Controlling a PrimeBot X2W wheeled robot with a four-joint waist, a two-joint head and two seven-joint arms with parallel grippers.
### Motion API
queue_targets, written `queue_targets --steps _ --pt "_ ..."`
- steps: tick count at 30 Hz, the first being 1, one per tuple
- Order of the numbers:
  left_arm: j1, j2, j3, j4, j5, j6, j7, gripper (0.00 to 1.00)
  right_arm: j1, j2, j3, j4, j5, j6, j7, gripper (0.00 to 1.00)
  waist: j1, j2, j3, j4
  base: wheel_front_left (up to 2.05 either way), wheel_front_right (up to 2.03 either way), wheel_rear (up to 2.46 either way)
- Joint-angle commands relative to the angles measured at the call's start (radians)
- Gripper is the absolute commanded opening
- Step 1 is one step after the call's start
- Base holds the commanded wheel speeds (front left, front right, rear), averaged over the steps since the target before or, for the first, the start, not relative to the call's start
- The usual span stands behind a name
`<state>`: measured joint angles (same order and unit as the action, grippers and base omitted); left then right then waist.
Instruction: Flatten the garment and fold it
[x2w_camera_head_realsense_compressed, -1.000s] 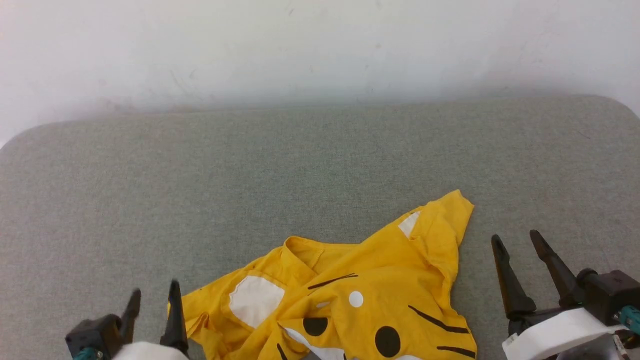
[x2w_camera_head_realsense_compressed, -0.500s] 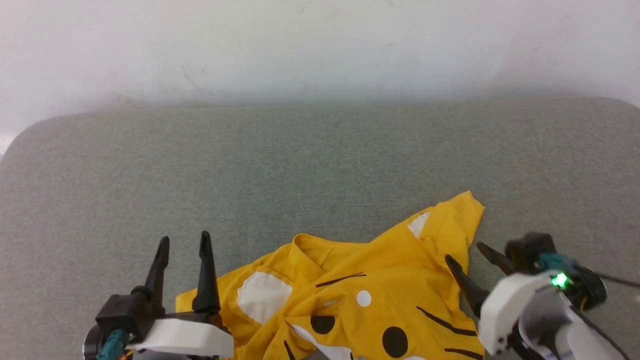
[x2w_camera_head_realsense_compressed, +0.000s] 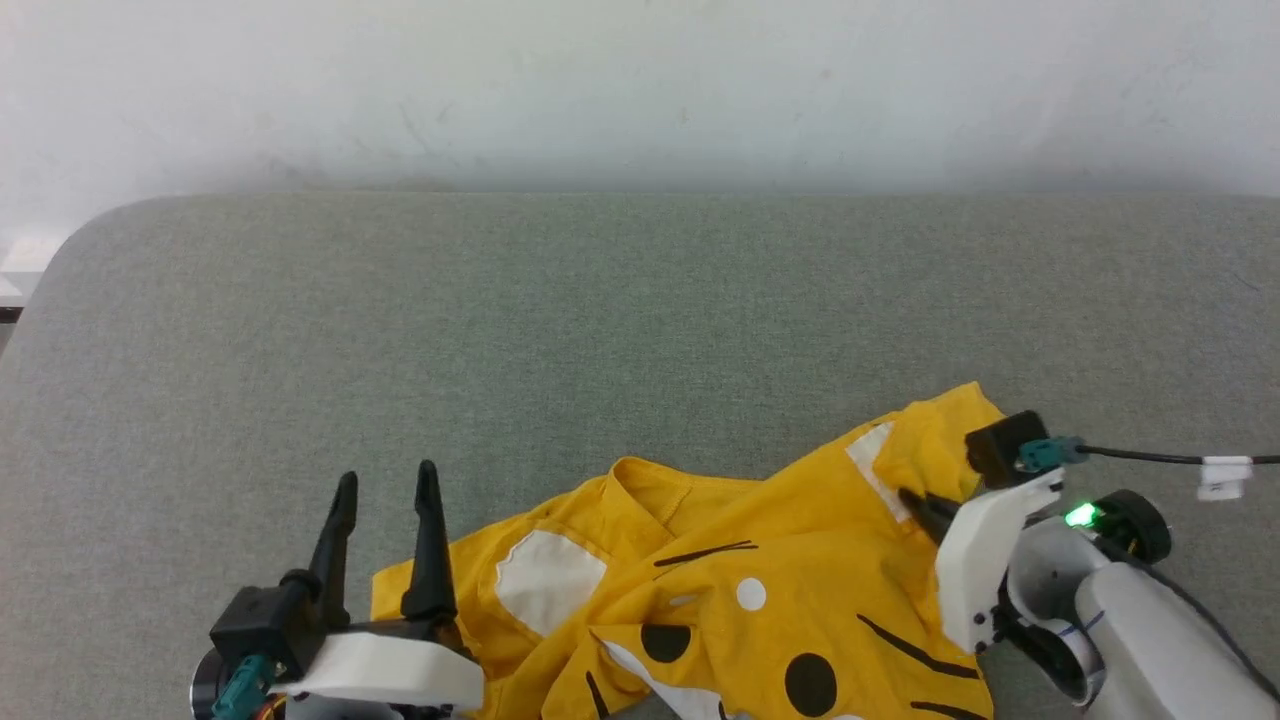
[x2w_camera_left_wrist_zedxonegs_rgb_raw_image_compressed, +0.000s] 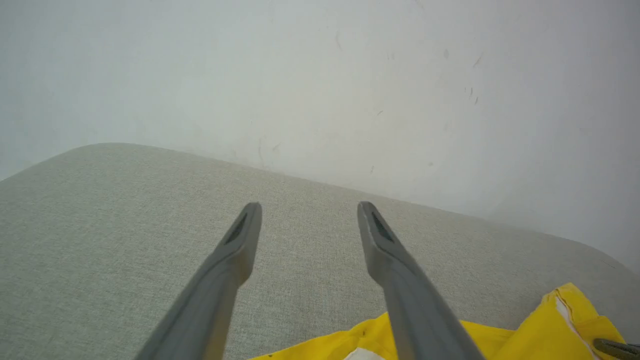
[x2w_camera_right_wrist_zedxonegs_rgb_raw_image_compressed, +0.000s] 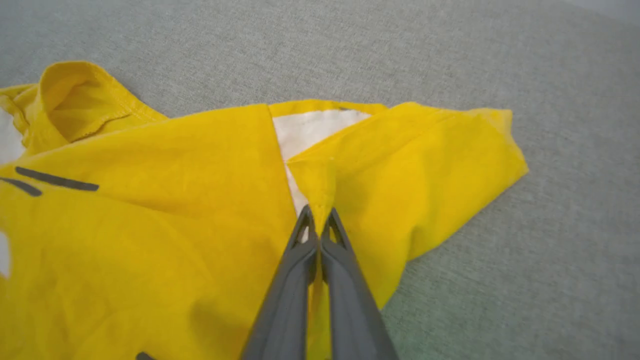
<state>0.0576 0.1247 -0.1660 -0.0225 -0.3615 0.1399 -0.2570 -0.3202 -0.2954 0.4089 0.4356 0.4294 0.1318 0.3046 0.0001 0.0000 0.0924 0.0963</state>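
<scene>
Right pincer (x2w_camera_right_wrist_zedxonegs_rgb_raw_image_compressed: 317, 214) has its two dark fingers pressed together on a ridge of yellow cloth. It pinches the garment (x2w_camera_head_realsense_compressed: 760, 570) where the sleeve (x2w_camera_right_wrist_zedxonegs_rgb_raw_image_compressed: 450, 165) meets the body, beside a white patch (x2w_camera_right_wrist_zedxonegs_rgb_raw_image_compressed: 305, 130). Left pincer (x2w_camera_head_realsense_compressed: 388, 475) is spread wide with nothing between its fingers, pointing away from the robot, just beside the garment's left edge. The garment lies crumpled, print up, at the near edge of the grey padded surface (x2w_camera_head_realsense_compressed: 600, 320), around its middle, with black stripes, black dots and white patches showing. Its collar (x2w_camera_head_realsense_compressed: 640, 480) opens toward the far edge, and the pinched sleeve reaches toward the right. Beyond the far edge stands a pale wall (x2w_camera_head_realsense_compressed: 640, 90).
</scene>
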Motion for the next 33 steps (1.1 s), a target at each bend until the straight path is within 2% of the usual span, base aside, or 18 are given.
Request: queue_targets --steps 1,3,5,9,15,16,17,18,19,22,27,33 --pt "-0.002 -0.009 0.018 0.003 0.013 -0.011 -0.005 1.0 -0.01 -0.017 -0.024 -0.004 0.008 -0.001 -0.027 0.0 -0.0001 0.0 -0.002 -0.009 0.0 0.0 0.0" --pt "0.002 -0.012 0.027 0.003 0.017 -0.015 -0.005 1.0 -0.003 -0.022 -0.048 -0.013 0.012 -0.001 -0.044 0.0 -0.0001 0.0 -0.003 -0.015 0.0 0.0 0.0" --pt "0.01 -0.019 0.045 0.003 0.025 -0.022 -0.005 1.0 0.024 -0.031 -0.117 -0.037 0.015 -0.001 -0.077 0.0 -0.0001 0.0 -0.007 -0.029 0.0 0.0 0.0" --pt "0.024 -0.027 0.074 0.009 0.04 -0.034 -0.005 1.0 0.137 -0.021 -0.338 -0.103 0.006 -0.001 -0.128 0.0 -0.0001 0.0 -0.018 -0.06 0.0 0.0 0.0" --pt "0.034 -0.037 0.096 0.025 0.055 -0.054 -0.005 1.0 0.373 0.098 -0.65 -0.194 -0.044 -0.001 -0.102 0.0 -0.0001 0.0 -0.027 -0.1 0.0 0.0 0.0" --pt "0.036 -0.038 0.103 0.032 0.057 -0.058 -0.005 1.0 0.426 0.149 -0.704 -0.21 -0.063 -0.001 -0.082 0.31 -0.0001 0.0 -0.03 -0.112 0.0 0.0 0.0" --pt "0.036 -0.038 0.103 0.032 0.057 -0.058 -0.005 1.0 0.426 0.149 -0.704 -0.21 -0.063 -0.001 -0.082 0.31 -0.0001 0.0 -0.03 -0.112 0.0 0.0 0.0" --pt "0.037 -0.039 0.106 0.037 0.058 -0.061 -0.005 1.0 0.446 0.168 -0.719 -0.214 -0.07 -0.001 -0.072 0.56 -0.0001 0.0 -0.031 -0.117 0.0 0.0 0.0" --pt "0.037 -0.04 0.108 0.042 0.06 -0.064 -0.005 1.0 0.462 0.182 -0.726 -0.217 -0.08 -0.001 -0.064 1.0 -0.0001 0.0 -0.032 -0.12 0.0 0.0 0.0" --pt "0.038 -0.04 0.113 0.059 0.063 -0.07 -0.005 1.0 0.475 0.209 -0.734 -0.252 -0.101 -0.001 -0.096 1.0 -0.0001 0.0 -0.039 -0.13 0.0 0.0 0.0" --pt "0.042 -0.035 0.119 0.098 0.062 -0.078 -0.005 1.0 0.456 0.233 -0.742 -0.35 -0.152 -0.001 -0.242 1.0 -0.0001 0.0 -0.061 -0.139 0.0 0.0 0.0" --pt "0.03 -0.003 0.118 0.118 0.053 -0.085 0.07 1.0 0.457 0.238 -0.646 -0.468 -0.226 -0.001 -0.31 1.0 -0.0001 0.0 -0.082 -0.138 0.0 0.0 0.0"
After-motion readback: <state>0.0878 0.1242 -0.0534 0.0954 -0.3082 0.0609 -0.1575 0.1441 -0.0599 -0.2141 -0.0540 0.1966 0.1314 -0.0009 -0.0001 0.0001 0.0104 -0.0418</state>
